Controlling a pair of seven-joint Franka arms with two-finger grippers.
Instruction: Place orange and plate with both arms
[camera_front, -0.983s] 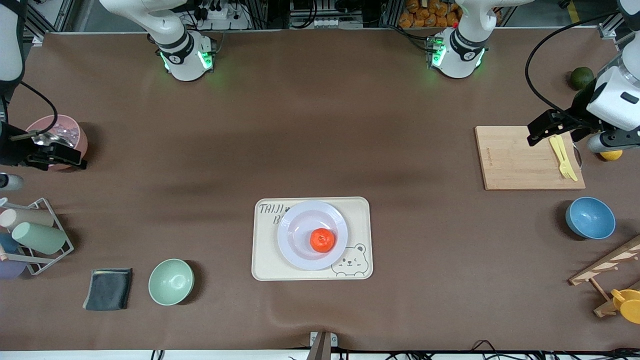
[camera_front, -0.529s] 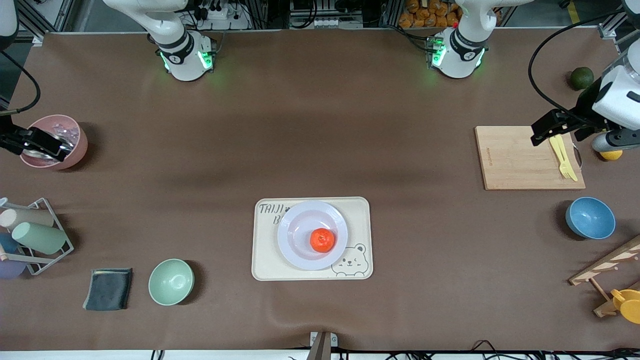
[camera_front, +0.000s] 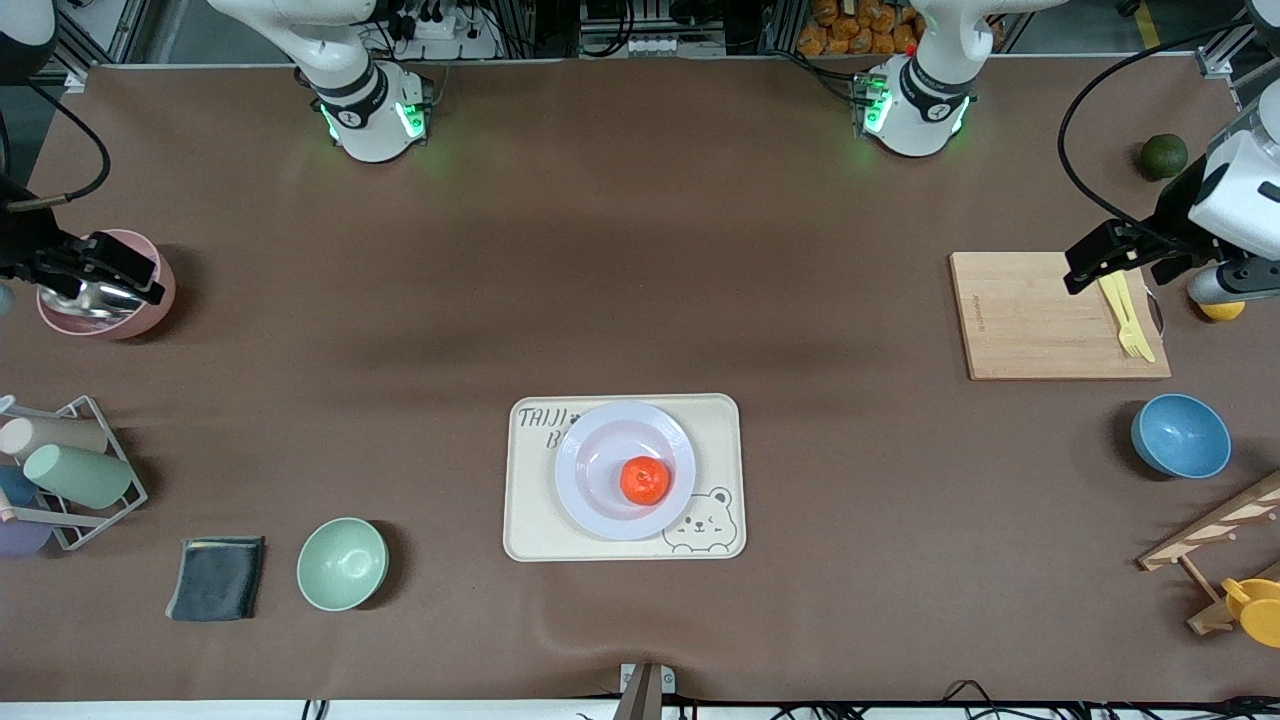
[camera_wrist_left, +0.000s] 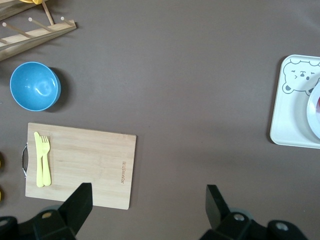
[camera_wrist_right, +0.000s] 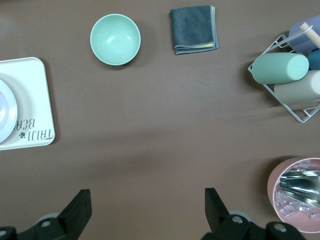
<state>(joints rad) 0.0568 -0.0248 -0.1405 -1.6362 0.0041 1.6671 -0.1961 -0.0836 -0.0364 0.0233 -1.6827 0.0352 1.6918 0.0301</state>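
1. A cream bear-printed tray (camera_front: 530, 520) lies at the lower centre of the front view.
2. A mint green bowl (camera_front: 342, 564) sits at the lower part toward the right arm's end, with a folded dark grey cloth (camera_front: 216, 578) just beside it.
3. A wire rack (camera_front: 95, 470) of lying cups is at the frame's edge there, and a pink bowl (camera_front: 150, 300) higher up.
4. A wooden cutting board (camera_front: 1030, 315) carries yellow cutlery (camera_front: 1127, 318).
5. A blue bowl (camera_front: 1181, 436) sits below the board.
6. A dark green fruit (camera_front: 1163, 155) lies in the upper corner.
7. A wooden rack (camera_front: 1215, 525) stands in the lower corner.
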